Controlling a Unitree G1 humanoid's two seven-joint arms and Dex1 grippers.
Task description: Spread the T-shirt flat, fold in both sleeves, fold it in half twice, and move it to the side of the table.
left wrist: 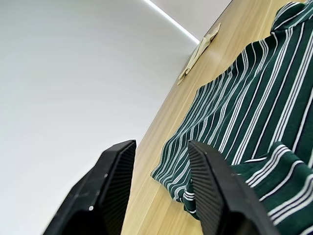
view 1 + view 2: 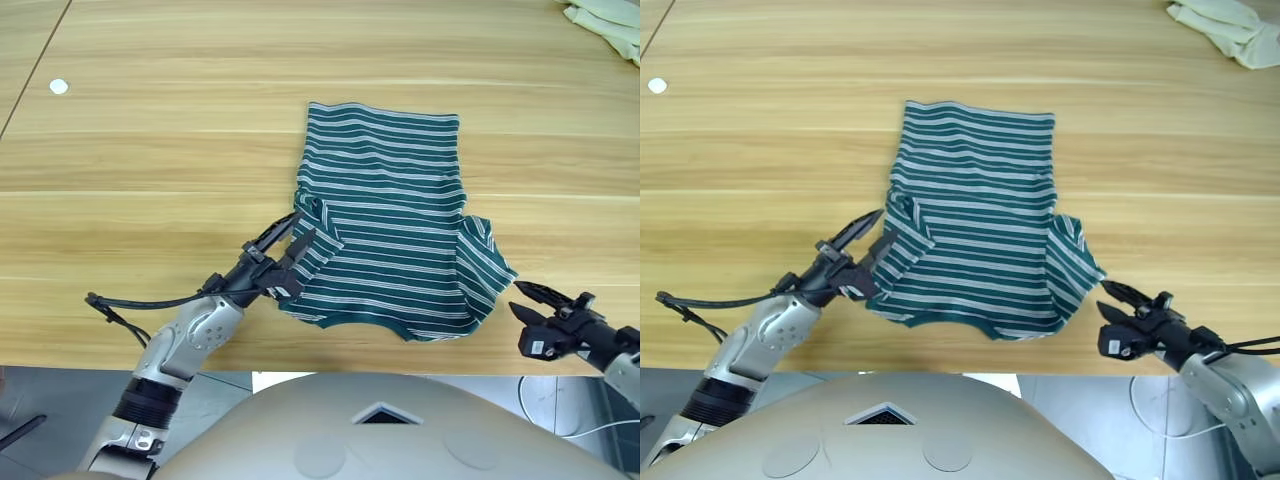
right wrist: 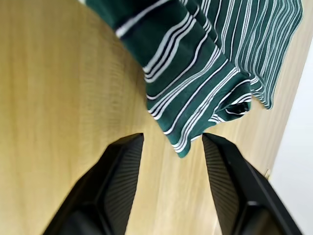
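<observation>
I have the green striped T-shirt lying in the middle of the wooden worktop, towards the edge nearest me, with its neck opening on my side and the straight hem on the far side. Its left sleeve is bunched in against the body; its right sleeve sticks out to the side, rumpled.

My left pincer sits at that bunched left sleeve, its two fingers parted with a clear gap and nothing between them; in the wrist view the striped cloth lies just beside one finger.

My right pincer is low over the worktop just off the tip of the right sleeve, fingers partly open and gripping nothing; the sleeve tip points into the gap.

A pale cloth lies at the far right corner, and a small white dot at the far left.
</observation>
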